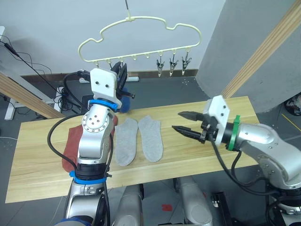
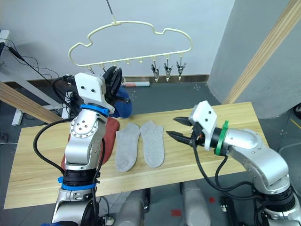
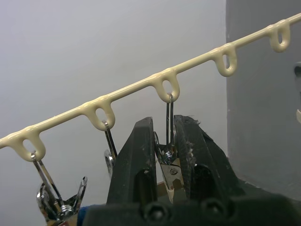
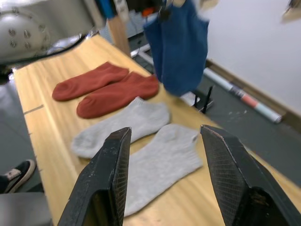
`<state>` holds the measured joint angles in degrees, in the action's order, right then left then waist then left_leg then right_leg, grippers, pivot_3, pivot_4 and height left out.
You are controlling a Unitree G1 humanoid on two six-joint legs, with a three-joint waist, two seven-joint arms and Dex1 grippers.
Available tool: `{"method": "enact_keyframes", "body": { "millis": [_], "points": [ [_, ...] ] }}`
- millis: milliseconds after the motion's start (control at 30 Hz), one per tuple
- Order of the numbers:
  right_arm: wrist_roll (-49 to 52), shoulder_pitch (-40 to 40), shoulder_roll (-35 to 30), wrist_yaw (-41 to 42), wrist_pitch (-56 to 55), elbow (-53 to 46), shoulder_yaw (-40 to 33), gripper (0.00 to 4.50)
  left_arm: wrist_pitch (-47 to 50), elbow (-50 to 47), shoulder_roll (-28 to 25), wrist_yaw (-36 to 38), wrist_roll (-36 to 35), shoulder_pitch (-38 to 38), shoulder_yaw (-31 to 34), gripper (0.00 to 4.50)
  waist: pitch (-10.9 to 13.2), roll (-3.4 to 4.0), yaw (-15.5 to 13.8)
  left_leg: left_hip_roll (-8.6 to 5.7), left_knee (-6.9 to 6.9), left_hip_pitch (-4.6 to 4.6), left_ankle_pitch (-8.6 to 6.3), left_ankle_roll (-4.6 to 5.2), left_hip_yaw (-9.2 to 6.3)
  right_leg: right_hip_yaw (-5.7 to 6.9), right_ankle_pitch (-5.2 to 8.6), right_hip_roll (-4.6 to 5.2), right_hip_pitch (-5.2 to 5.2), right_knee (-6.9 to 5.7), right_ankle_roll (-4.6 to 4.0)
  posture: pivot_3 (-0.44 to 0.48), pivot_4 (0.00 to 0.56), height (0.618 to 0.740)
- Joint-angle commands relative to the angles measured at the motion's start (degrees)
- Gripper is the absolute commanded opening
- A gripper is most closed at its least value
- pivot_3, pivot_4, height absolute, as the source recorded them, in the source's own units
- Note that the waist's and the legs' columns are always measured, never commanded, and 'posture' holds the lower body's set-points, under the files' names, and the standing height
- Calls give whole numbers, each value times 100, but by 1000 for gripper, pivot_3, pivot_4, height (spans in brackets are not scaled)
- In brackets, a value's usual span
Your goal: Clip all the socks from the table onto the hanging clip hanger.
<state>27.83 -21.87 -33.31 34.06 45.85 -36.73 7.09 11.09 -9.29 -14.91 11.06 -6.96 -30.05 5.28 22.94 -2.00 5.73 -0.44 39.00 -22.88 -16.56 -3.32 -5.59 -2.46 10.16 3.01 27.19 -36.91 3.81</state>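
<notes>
Black fingers point(image 3: 141, 160) of my left tool point(image 3: 164, 160) pinched on a metal clip point(image 3: 170, 167) of the clip hanger point(image 1: 141, 21) (blue sock point(image 4: 181, 44) hanging), right tool point(image 1: 187, 123) part open, empty, above desk point(image 1: 197, 155), grey socks point(image 1: 140, 139) and red socks point(image 4: 106, 87) lying flat.

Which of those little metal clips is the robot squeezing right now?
The clip between the left gripper's black fingers, near the left end of the hanger. The three clips at the right end hang free, untouched.
</notes>
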Motion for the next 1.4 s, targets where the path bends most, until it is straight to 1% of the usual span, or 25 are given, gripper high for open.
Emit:
{"method": "enact_keyframes", "body": {
  "millis": [33, 67, 133, 167, 300, 433, 567, 700, 767, 833, 867, 900, 967, 1000, 1033, 1167, 1200, 1300, 1400],
  "points": [
    [-679, -29, 351, -549, -241, 254, 596, 3326, 110, -354, -129, 203, -212, 3, 109, 344, -2, -3, 11, 2, 0, 1, 0, 0, 0, 1, 0, -1, 0, 0, 0, -179, 388, 740],
    [-832, -48, 465, -659, -270, 348, 729, 3665, 146, -364, -156, 254, -267, -4, 123, 344, -2, -3, 14, 2, 0, 2, 0, 0, -1, 2, 0, -1, 0, -2, 1, -177, 387, 740],
    [-1366, -127, 891, -1126, -426, 806, 1161, 4382, 286, -423, -217, 420, -460, -40, 149, 344, -3, -5, 19, 2, 0, 0, 1, -1, -3, 3, 0, -2, 2, -2, 0, -173, 386, 740],
    [-1555, -156, 1046, -1276, -474, 972, 1294, 4488, 335, -436, -240, 483, -530, -55, 161, 344, -3, -5, 29, 2, 0, 1, 1, -1, 0, 2, 0, -1, 3, -1, 0, -167, 388, 740],
    [-2235, -278, 1829, -1901, -841, 2119, 1647, 4500, 634, -514, -386, 737, -877, -134, 257, 344, -3, -5, 32, 3, -1, -1, 1, -2, -4, 4, -1, -1, 6, -2, -1, -162, 387, 740],
    [-2567, -465, 2594, -2285, -1212, 3277, 1663, 4500, 977, -543, -577, 1019, -1296, -219, 374, 344, -3, -5, 33, 2, -2, -2, 1, -2, -2, 3, -1, 0, 9, -2, -1, -151, 384, 740],
    [-2729, -594, 3140, -2439, -1667, 4234, 1625, 4500, 1111, -477, -745, 1136, -1400, -296, 423, 344, -3, -5, 36, 3, -5, -2, 0, -2, -4, 4, -1, 0, 10, -3, -2, -148, 383, 740],
    [-2933, -775, 3517, -2452, -2151, 5120, 1699, 4500, 1267, -468, -873, 1302, -1535, -338, 412, 344, -3, -5, 37, 2, -6, -3, 0, -2, -4, 3, -1, 0, 10, -2, -2, -145, 384, 740],
    [-3034, -856, 3651, -2465, -2278, 5478, 1692, 4143, 1341, -465, -918, 1364, -1593, -338, 425, 344, -3, -5, 38, 2, -6, -3, 0, -2, -4, 3, -2, 0, 10, -2, -2, -143, 383, 740],
    [-3128, -894, 3728, -2497, -2378, 5778, 1669, 3636, 1378, -457, -976, 1414, -1625, -341, 435, 344, -4, -5, 37, 2, -6, -3, 0, -2, -4, 3, -2, 0, 10, -2, -3, -136, 383, 740],
    [-3173, -886, 3742, -2512, -2430, 5871, 1649, 3221, 1398, -438, -1000, 1435, -1642, -355, 441, 344, -4, -5, 36, 2, -6, -2, 0, -2, -4, 4, -2, 0, 10, -2, -3, -136, 383, 740],
    [-3219, -874, 3750, -2516, -2476, 5926, 1632, 2934, 1424, -420, -1017, 1447, -1663, -368, 447, 344, -4, -5, 36, 3, -7, -2, 0, -2, -5, 4, -2, 0, 10, -3, -3, -136, 383, 740],
    [-3277, -821, 3749, -2479, -2509, 5881, 1639, 2221, 1464, -380, -1059, 1475, -1699, -395, 474, 344, -4, -5, 35, 2, -7, -1, 0, -2, -5, 4, -2, 0, 10, -4, -3, -132, 385, 740],
    [-3284, -782, 3741, -2447, -2502, 5807, 1648, 1798, 1487, -368, -1076, 1502, -1722, -404, 484, 344, -4, -5, 34, 2, -6, -1, 0, -2, -5, 4, -2, 0, 10, -5, -3, -132, 385, 740],
    [-3295, -750, 3730, -2415, -2499, 5737, 1657, 1517, 1506, -360, -1087, 1523, -1736, -411, 491, 344, -4, -5, 33, 2, -6, -1, 0, -2, -5, 4, -2, 0, 10, -5, -3, -132, 385, 740],
    [-3436, -680, 3567, -2196, -2480, 5181, 1736, 133, 1660, -290, -1161, 1634, -1908, -482, 555, 344, -4, -5, 29, 2, -5, -2, 0, -2, -6, 4, -2, 0, 10, -6, -3, -135, 386, 740],
    [-3464, -685, 3495, -2098, -2478, 4978, 1754, 0, 1710, -285, -1178, 1670, -1961, -501, 565, 344, -4, -5, 25, 2, -5, -2, 0, -2, -6, 4, -2, 0, 10, -5, -3, -135, 386, 740],
    [-3536, -786, 3239, -1743, -2547, 4370, 1853, 0, 1877, -256, -1233, 1737, -2131, -557, 618, 344, -4, -5, 29, 1, -5, -3, 0, -2, -6, 4, -2, 0, 10, -4, -3, -145, 388, 740],
    [-3737, -1066, 2971, -1475, -2899, 4110, 1940, 0, 2024, -226, -1268, 1796, -2283, -616, 663, 344, -4, -5, 44, 2, -6, -3, 0, -2, -7, 5, -2, -1, 10, -5, -3, -149, 388, 740]
  ]
}}
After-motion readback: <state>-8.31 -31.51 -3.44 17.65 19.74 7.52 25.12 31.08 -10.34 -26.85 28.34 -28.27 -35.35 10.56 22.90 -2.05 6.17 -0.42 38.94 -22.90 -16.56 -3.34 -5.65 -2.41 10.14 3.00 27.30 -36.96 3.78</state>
